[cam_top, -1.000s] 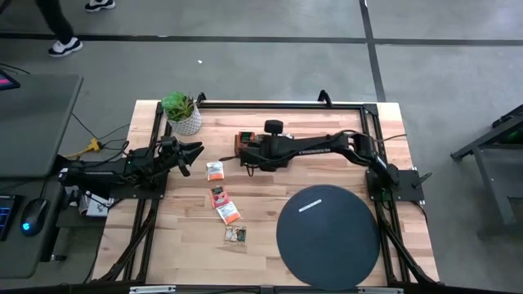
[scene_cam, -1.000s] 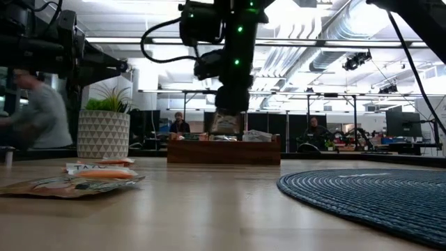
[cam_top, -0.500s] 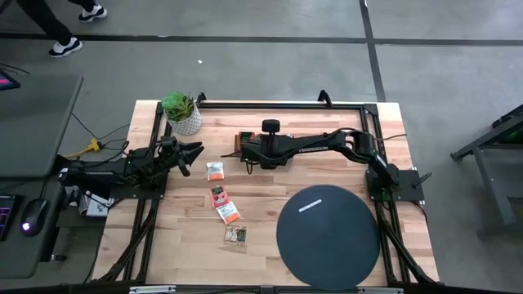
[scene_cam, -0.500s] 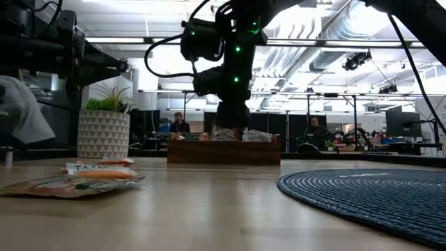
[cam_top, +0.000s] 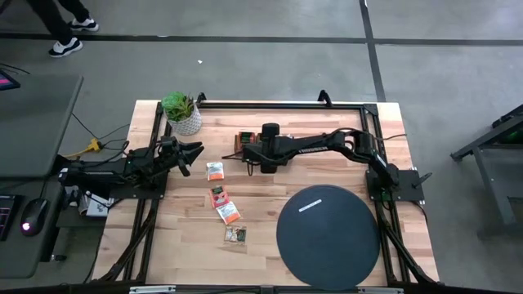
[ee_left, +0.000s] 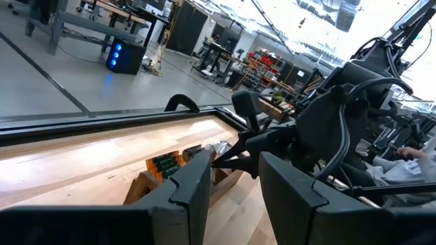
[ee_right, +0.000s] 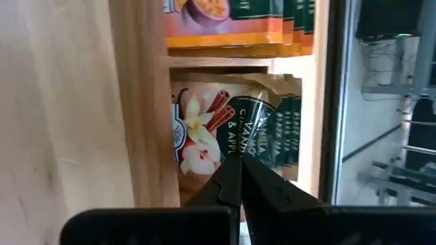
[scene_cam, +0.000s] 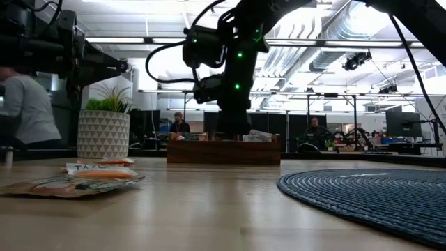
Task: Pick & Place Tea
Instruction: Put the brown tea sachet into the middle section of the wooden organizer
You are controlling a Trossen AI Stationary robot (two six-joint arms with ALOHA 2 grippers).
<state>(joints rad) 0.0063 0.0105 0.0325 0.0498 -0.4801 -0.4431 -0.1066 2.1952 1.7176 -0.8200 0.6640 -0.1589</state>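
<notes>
Tea sachets (cam_top: 222, 202) lie loose on the bench (cam_top: 270, 184), strung from the middle toward the front edge, the nearest to the front a dark one (cam_top: 236, 234), and more sachets stand filed in the wooden tray (ee_right: 146, 116) near the back edge. Right claw (ee_right: 238, 178) is down over that tray, fingers pinched together with a tea sachet between them, tips just above a vanilla-and-apple sachet (ee_right: 225, 129) in one compartment, orange ones (ee_right: 225, 24) in the next. Left claw (ee_left: 228, 178) hangs at the left edge of the bench, fingers part open and holding nothing. A black round mat (cam_top: 328, 236) sits at the front right, a potted plant (cam_top: 181, 112) at the back left corner.
</notes>
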